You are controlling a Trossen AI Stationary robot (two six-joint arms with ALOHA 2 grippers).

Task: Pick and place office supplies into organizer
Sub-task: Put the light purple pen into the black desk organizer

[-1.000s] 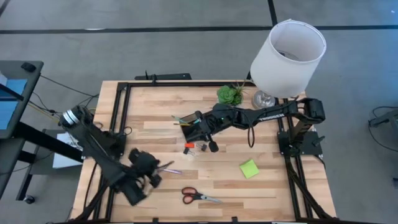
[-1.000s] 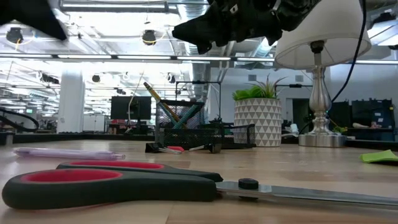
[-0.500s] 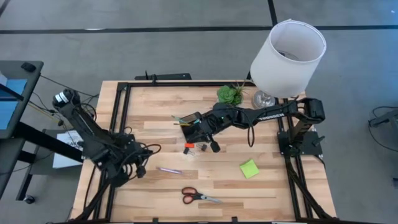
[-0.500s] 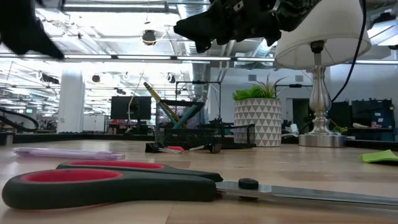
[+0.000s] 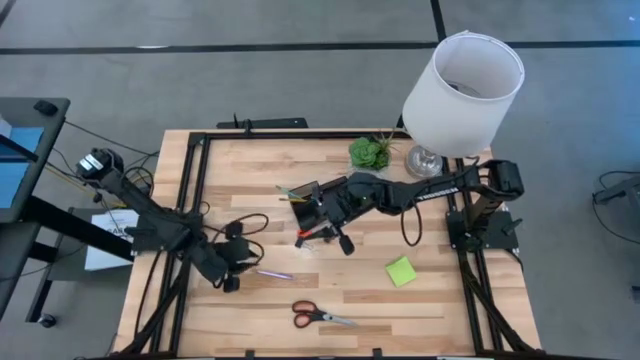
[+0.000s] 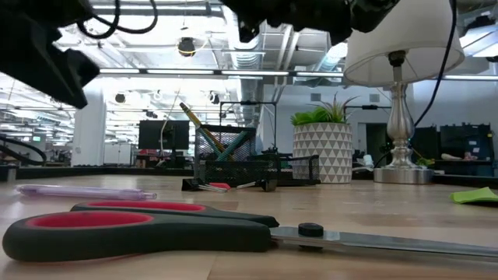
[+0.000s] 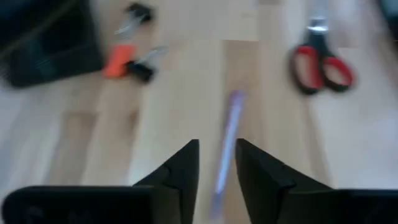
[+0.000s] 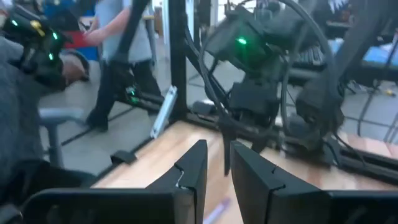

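Observation:
A purple pen (image 5: pixel 272 274) (image 7: pixel 225 149) lies flat on the wooden table. My left gripper (image 5: pixel 240 270) (image 7: pixel 217 149) hangs just left of it, tipped down, open, with the pen showing past the gap. Red-handled scissors (image 5: pixel 318 316) (image 6: pixel 156 229) lie near the front edge. A lime sticky-note pad (image 5: pixel 401 270) lies to the right. The black organizer (image 5: pixel 305 205) (image 6: pixel 249 167) stands mid-table with pens upright in its mesh cup. An orange item (image 5: pixel 303 238) (image 7: pixel 116 64) lies beside it among binder clips (image 7: pixel 144 70). My right gripper (image 5: pixel 322 215) (image 8: pixel 217 155) hovers over the organizer, fingers a narrow gap apart, nothing seen between them.
A white-shaded lamp (image 5: pixel 462 90) and a small potted plant (image 5: pixel 368 152) stand at the far right behind the organizer. Black frame rails run along the table's left, right and far edges. Bare wood lies between the pen, the scissors and the sticky pad.
My left arm has come down a little, and its gripper has turned and tipped down toward the purple pen. My right gripper has risen a little above the organizer. The pen, the scissors and the pad have stayed where they were.

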